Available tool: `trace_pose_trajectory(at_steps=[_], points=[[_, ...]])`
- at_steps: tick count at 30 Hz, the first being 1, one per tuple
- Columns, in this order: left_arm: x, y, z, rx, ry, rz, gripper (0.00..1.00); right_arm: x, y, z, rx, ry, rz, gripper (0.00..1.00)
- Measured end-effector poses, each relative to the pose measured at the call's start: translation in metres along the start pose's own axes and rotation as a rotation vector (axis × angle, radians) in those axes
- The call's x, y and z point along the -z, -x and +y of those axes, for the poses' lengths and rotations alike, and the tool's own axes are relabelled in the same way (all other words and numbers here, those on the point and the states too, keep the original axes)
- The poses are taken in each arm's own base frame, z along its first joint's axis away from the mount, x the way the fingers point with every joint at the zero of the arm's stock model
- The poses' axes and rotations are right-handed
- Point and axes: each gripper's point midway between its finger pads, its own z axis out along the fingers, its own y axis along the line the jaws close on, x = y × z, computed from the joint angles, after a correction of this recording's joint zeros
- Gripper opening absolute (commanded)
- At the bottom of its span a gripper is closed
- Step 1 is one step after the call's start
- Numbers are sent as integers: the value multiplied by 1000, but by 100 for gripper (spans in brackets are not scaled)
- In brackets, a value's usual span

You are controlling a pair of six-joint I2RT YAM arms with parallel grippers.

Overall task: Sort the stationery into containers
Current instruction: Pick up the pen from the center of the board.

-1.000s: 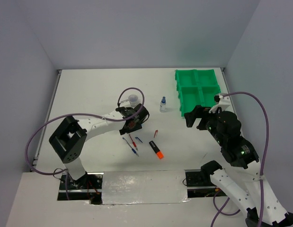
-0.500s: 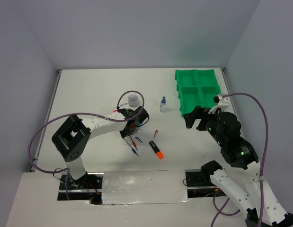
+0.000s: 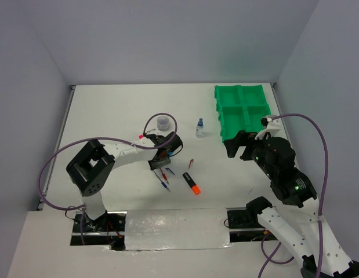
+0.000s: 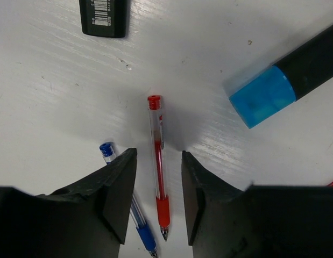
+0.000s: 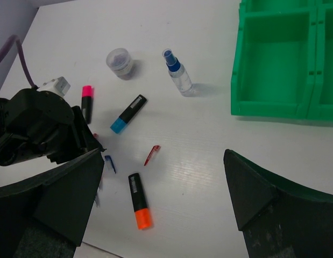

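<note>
Mid-frame in the left wrist view, the left gripper (image 4: 158,160) stands open astride the red pen (image 4: 156,131). The right gripper (image 3: 238,146) gapes wide below the green tray (image 3: 244,105).

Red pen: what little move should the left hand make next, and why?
Probably lower straight down and close. The left hand is open and straddles the red pen, which lies flat and is not yet gripped. The blue pen lies close beside it, so go carefully.

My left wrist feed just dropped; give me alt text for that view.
Open fingers of the left gripper frame a red pen on the white table. A blue pen lies partly behind one finger; a blue-ended highlighter sits upper right.
</note>
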Motion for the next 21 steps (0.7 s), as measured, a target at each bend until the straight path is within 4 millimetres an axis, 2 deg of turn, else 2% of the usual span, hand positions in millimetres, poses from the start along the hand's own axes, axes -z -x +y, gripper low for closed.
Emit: trace_pose_trajectory(at_steps=[3, 13, 19, 20, 21], points=[[-2, -3, 2, 2, 3, 7, 43, 0, 0, 0, 0, 2, 0, 100], [-6, -7, 4, 15, 1, 15, 40, 0, 1, 1, 0, 6, -4, 100], [-7, -7, 2, 18, -5, 13, 25, 0, 1, 1, 2, 7, -4, 100], [-7, -7, 2, 19, -7, 12, 17, 0, 1, 1, 2, 7, -4, 100], [-6, -7, 1, 21, -9, 13, 12, 0, 1, 1, 2, 7, -4, 100]])
